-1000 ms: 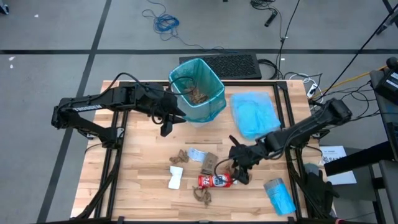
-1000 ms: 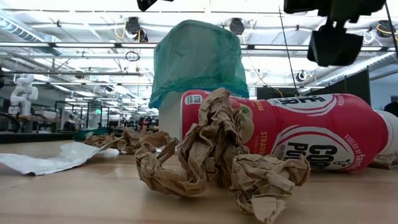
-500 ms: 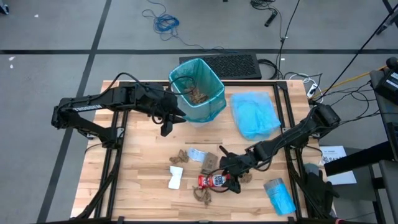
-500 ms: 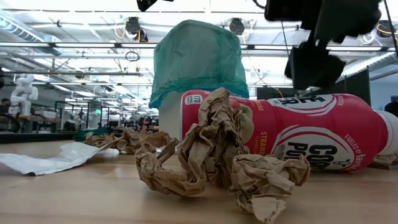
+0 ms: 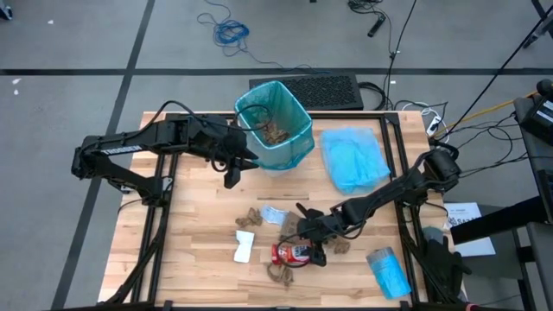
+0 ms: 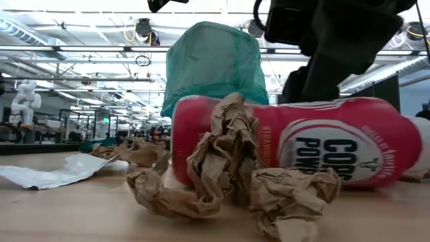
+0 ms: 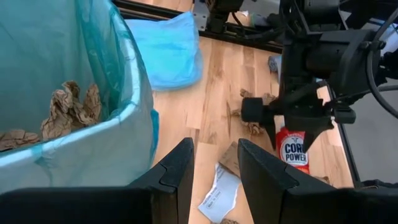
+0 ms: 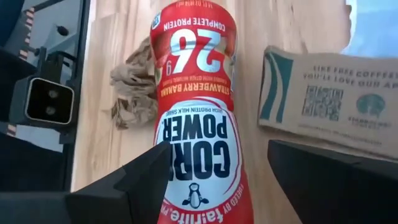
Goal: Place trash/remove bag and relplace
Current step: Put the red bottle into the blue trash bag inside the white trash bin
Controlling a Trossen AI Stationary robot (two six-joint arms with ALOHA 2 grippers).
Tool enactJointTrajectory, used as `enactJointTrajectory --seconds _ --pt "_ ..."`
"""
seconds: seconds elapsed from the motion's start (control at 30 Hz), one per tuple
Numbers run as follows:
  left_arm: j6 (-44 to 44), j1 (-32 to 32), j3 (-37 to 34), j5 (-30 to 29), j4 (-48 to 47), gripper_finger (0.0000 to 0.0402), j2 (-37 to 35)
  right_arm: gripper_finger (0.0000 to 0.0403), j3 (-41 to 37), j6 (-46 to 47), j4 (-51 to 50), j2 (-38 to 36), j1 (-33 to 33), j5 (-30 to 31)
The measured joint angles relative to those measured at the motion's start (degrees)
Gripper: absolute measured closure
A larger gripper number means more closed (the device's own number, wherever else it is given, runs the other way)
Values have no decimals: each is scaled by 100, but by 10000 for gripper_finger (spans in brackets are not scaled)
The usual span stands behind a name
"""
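Note:
A red-and-white bottle lies on its side near the table's front edge, beside a crumpled brown paper wad. My right gripper is open and has the bottle's body below its fingers. At the back stands a tilted bin lined with a teal bag, with brown wads inside. My left gripper hovers open beside the bin's wall with nothing between its fingers. A white packet, a pale blue scrap and more wads lie on the wood. My right gripper's open fingers are just over the bottle's labelled body. One finger is over the bottle's edge; the other finger stands off it. The fingers slant down from the table's right and point toward the bottle, which rests on the table.
A brown cardboard cup sleeve lies right beside the bottle. A folded blue bag lies at the back right and a smaller blue pack at the front right. A keyboard sits behind the bin.
My right gripper has come down and toward the table's left and near edge, rolling as it went, until its open fingers were just over the bottle. The bottle has shifted toward the left, turned a little, and shoved the paper wad in front of it.

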Motion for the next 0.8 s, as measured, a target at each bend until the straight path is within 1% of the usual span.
enactJointTrajectory --seconds 0.17,0.3,0.5,0.6,0.67,0.73,0.8 --pt "120 0 0 -12 -6 281 0 140 218 -295 11 328 2 -385" --pt "126 0 -2 -14 -13 281 2 139 386 -340 32 547 4 -739" --pt "158 0 -2 -14 -24 281 2 139 560 -359 69 829 26 -814" --pt "176 0 -2 -14 -27 281 2 139 619 -247 81 1044 23 -1094" --pt "177 0 -2 -14 -28 281 2 141 631 18 116 1120 24 -1219" --pt "177 2 -2 -14 -31 281 2 150 626 354 84 1127 30 -1215" --pt "177 0 -2 -14 -43 281 2 171 612 559 45 1063 31 -1188"
